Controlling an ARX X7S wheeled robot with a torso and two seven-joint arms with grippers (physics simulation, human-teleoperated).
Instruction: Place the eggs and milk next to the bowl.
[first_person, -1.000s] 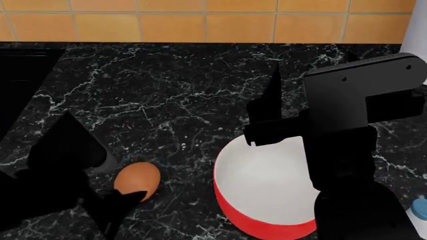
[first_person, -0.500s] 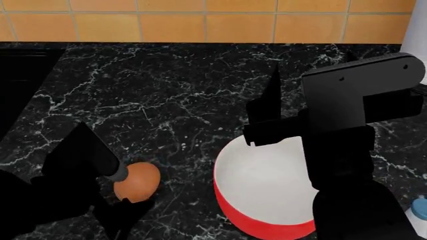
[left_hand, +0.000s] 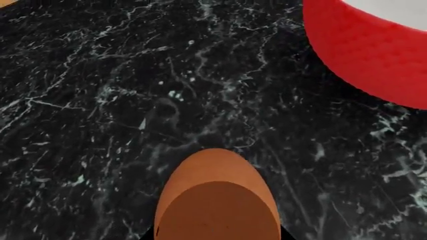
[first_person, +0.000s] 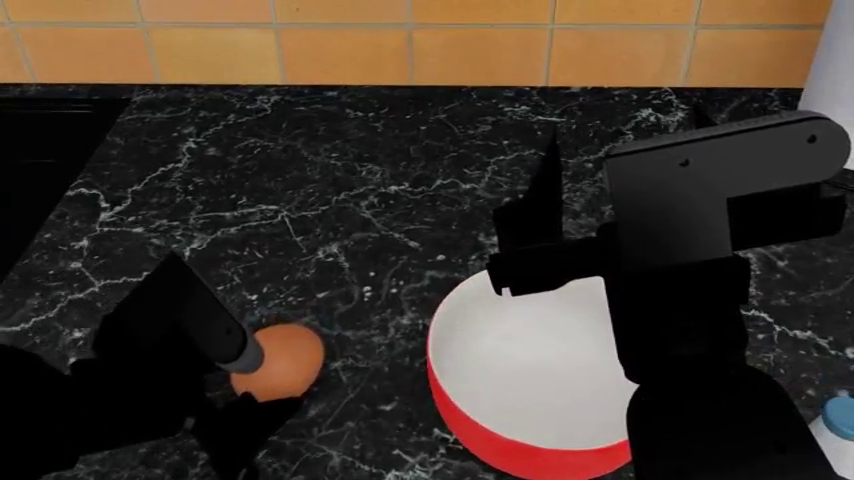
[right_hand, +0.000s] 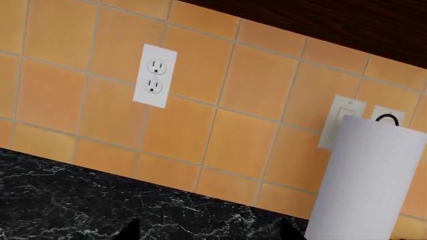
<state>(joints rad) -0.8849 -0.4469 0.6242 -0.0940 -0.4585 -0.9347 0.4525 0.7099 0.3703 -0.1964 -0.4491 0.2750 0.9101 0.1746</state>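
The left tool (first_person: 244, 385) is at the near left of the black marble tabletop (first_person: 334, 190), its two dark fingers set against either side of one brown egg (first_person: 276, 362), gripping it. The egg lies just left of the red bowl (first_person: 534, 375), apart from it. The right tool (first_person: 534, 235) hangs above the bowl's far rim, its fingers spread. The milk (first_person: 838, 415) peeks in at the near right edge.

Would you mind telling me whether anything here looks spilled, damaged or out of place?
Nothing stands out. The egg looks intact between the left gripper's fingers, the bowl sits upright and empty, and the countertop shows no spills.
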